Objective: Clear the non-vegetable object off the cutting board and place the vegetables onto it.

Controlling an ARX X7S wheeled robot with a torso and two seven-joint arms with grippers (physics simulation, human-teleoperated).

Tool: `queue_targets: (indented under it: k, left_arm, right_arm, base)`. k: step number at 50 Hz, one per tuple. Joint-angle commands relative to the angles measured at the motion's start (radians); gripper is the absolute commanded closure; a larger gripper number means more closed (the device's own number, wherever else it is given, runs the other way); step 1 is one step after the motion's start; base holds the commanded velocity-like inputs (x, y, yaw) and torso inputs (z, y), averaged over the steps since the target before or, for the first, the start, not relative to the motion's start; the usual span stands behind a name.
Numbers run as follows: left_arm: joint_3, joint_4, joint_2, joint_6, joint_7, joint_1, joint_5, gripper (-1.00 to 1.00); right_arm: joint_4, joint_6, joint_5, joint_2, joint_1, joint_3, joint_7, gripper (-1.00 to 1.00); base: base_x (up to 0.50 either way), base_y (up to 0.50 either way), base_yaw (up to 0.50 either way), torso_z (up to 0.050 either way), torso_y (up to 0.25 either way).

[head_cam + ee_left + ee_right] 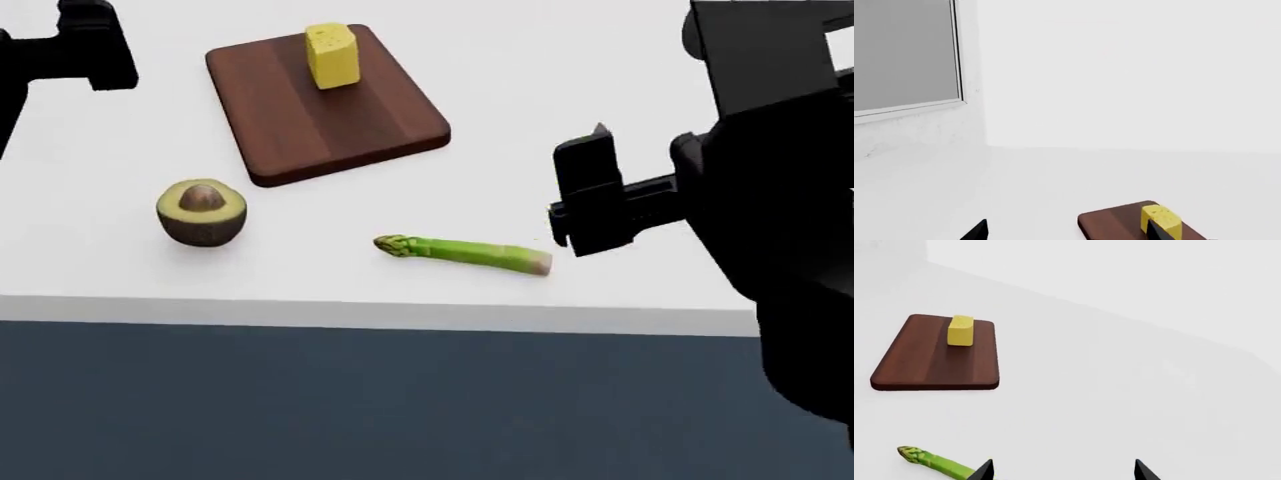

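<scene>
The dark brown cutting board (327,110) lies at the back of the white table. The yellow cheese wedge (332,55) stands on its far end. The avocado half (202,211) sits on the table in front of the board's left corner. The asparagus spear (467,252) lies near the table's front edge. My left gripper (91,48) hovers left of the board, open and empty; its wrist view shows the board (1114,222) and cheese (1162,219). My right gripper (582,205) is open and empty just right of the asparagus (937,462). The right wrist view also shows the board (934,357) and cheese (961,330).
The white table (120,280) ends at a front edge just below the asparagus, with dark floor beyond. A white wall with a grey window panel (904,50) stands behind the table in the left wrist view.
</scene>
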Motion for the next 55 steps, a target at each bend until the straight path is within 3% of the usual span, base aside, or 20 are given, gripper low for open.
queue_targets:
  k: [1, 10, 15, 29, 39, 55]
  left_arm:
    - [0.060, -0.255, 0.025, -0.030, 0.088, -0.237, 0.003, -1.00]
    - [0.059, -0.225, 0.018, -0.096, 0.100, -0.267, -0.018, -1.00]
    - [0.047, -0.117, 0.008, -0.186, 0.074, -0.252, -0.037, -1.00]
    - [0.067, -0.240, 0.021, -0.080, 0.089, -0.280, -0.015, -1.00]
    - [0.063, -0.236, 0.016, -0.074, 0.086, -0.273, -0.021, -1.00]
    - [0.059, -0.180, 0.006, -0.104, 0.070, -0.261, -0.032, -1.00]
  right_arm:
    - [0.265, -0.042, 0.009, 0.056, 0.271, -0.162, -0.105, -1.00]
    - [0.309, -0.053, -0.008, 0.058, 0.321, -0.192, -0.132, -1.00]
    - [0.279, -0.007, 0.022, 0.070, 0.322, -0.173, -0.103, -1.00]
    - [0.332, -0.057, -0.004, 0.067, 0.321, -0.231, -0.146, -1.00]
    - [0.347, -0.060, -0.020, 0.057, 0.329, -0.290, -0.169, -1.00]
    - [0.340, -0.062, 0.021, 0.055, 0.296, -0.250, -0.148, -1.00]
  base:
    - [0.00, 0.00, 0.00, 0.000, 0.000]
    - [0.32, 0.00, 0.00, 0.000, 0.000]
    - [0.50, 0.00, 0.00, 0.000, 0.000]
    - [0.50, 0.00, 0.00, 0.000, 0.000]
    - [0.50, 0.12, 0.00, 0.000, 0.002]
    - [0.50, 0.21, 0.00, 0.000, 0.001]
